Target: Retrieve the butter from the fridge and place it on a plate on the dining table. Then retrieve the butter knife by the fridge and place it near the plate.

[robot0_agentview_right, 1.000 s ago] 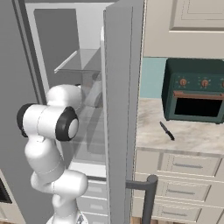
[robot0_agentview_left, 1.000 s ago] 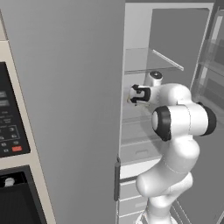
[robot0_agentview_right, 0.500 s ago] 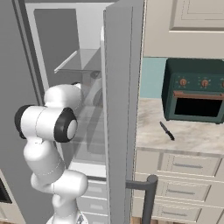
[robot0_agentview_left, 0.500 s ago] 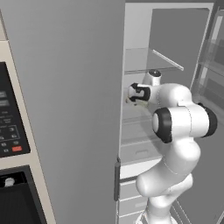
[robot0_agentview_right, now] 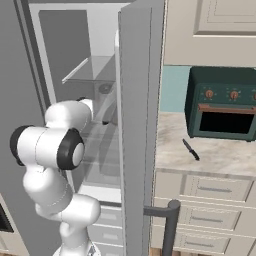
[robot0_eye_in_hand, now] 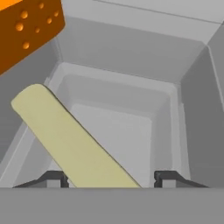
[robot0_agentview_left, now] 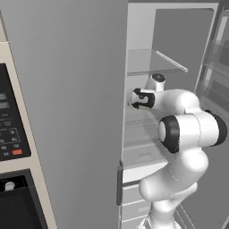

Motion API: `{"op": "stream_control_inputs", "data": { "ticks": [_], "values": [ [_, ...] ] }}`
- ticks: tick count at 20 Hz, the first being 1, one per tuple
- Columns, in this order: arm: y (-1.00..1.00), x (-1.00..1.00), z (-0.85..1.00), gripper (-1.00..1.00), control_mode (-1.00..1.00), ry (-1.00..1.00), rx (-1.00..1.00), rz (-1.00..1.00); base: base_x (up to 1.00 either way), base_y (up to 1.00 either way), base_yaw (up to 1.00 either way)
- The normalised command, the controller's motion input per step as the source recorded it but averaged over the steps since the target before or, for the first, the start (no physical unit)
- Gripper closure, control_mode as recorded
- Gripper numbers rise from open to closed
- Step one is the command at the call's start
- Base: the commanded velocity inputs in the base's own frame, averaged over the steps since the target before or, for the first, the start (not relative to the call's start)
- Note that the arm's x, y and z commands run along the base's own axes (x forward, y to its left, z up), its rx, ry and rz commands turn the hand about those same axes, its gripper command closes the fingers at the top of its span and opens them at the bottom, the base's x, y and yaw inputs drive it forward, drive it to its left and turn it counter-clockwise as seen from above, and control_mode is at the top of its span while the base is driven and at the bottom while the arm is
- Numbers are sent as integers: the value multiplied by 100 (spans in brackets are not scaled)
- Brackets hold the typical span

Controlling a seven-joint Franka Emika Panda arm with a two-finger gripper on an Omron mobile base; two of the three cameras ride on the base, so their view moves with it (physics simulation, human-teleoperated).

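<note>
Two fingertips of the end effector (robot0_eye_in_hand: 109, 178) are standing apart around the butter (robot0_eye_in_hand: 70, 142), which is lying slantwise above a fridge (robot0_agentview_left: 67, 89) bin beside an orange block (robot0_eye_in_hand: 26, 26); whether they are gripping it, I cannot tell. One knife (robot0_agentview_right: 190, 149) is lying on the worktop (robot0_agentview_right: 220, 155).

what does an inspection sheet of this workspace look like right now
surface: grey fridge shelf well, bare where it shows
job's things: pale yellow rectangular butter stick lies diagonally above the well; tall grey fridge with one door open; thin dark knife on the marbled counter
clutter: orange holed cheese block beside the butter
grippers: gripper open, fingertips either side of the butter's near end, no grip seen
cables: nothing seen
surroundings: dark green toaster oven, cream drawers
</note>
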Motion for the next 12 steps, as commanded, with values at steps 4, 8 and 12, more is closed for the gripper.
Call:
{"op": "stream_control_inputs", "data": {
  "ticks": [4, 8, 12],
  "values": [
    [0, -72, 0, 100, -100, -5, 0, -8, 0, 0, 0],
    [4, -83, 2, 100, -100, -8, 3, -11, 0, 0, 0],
    [14, -69, 19, 100, -100, 0, 3, -26, 0, 0, 0]
  ]
}}
